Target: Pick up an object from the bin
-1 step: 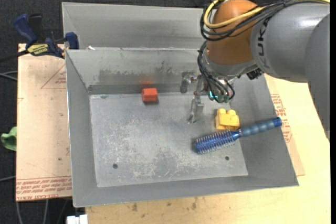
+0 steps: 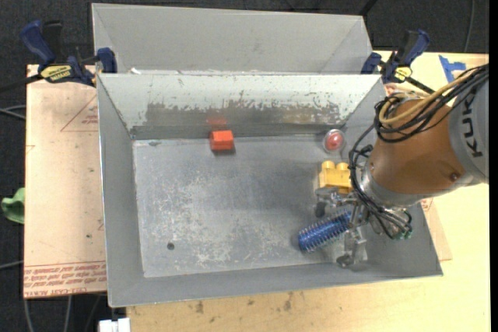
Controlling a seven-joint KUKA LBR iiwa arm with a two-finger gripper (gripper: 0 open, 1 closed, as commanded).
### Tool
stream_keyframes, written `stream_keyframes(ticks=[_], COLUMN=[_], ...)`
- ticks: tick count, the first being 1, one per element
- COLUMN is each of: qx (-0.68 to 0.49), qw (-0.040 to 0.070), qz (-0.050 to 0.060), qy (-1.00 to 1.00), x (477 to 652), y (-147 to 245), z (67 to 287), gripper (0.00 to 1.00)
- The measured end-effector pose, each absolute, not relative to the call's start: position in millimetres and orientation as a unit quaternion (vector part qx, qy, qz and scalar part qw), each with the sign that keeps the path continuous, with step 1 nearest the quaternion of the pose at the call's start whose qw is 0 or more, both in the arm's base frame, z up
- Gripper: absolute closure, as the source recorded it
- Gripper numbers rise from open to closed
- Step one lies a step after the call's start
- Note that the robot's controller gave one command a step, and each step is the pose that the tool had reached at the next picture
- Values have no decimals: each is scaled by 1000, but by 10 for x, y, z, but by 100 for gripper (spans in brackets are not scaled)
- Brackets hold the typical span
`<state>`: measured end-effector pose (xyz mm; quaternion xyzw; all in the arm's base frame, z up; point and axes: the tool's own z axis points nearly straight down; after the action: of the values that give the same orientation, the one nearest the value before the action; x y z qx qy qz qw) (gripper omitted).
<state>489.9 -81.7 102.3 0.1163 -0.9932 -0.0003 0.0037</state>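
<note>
— Dark floor all round, grey metal bin in the middle. Where's the claw?
— Down in the bin's near right corner. The claw is spread wide, with one metal finger on each side of a blue ribbed roller.
— Gripping it?
— No squeeze that I can see, and I cannot tell whether the fingers touch it. The roller lies tilted on the bin floor, sticking out from the claw toward the view's left.
— What else is close?
— A yellow toy brick sits just behind the claw, toward the back wall. Further behind is a small red round thing at the foot of that wall. An orange cube lies well off leftward along the same wall.
</note>
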Motion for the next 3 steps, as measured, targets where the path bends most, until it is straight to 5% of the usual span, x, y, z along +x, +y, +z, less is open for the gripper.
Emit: stream_keyframes(ticks=[1,2,3], qx=[98,219,221], qw=[-4,-1,0], qz=[-1,0,-1], qy=[-995,-976,-975], x=[5144,5016,5012], y=[-265,-744,-728], z=[1541,691,692], gripper=[0,0,100])
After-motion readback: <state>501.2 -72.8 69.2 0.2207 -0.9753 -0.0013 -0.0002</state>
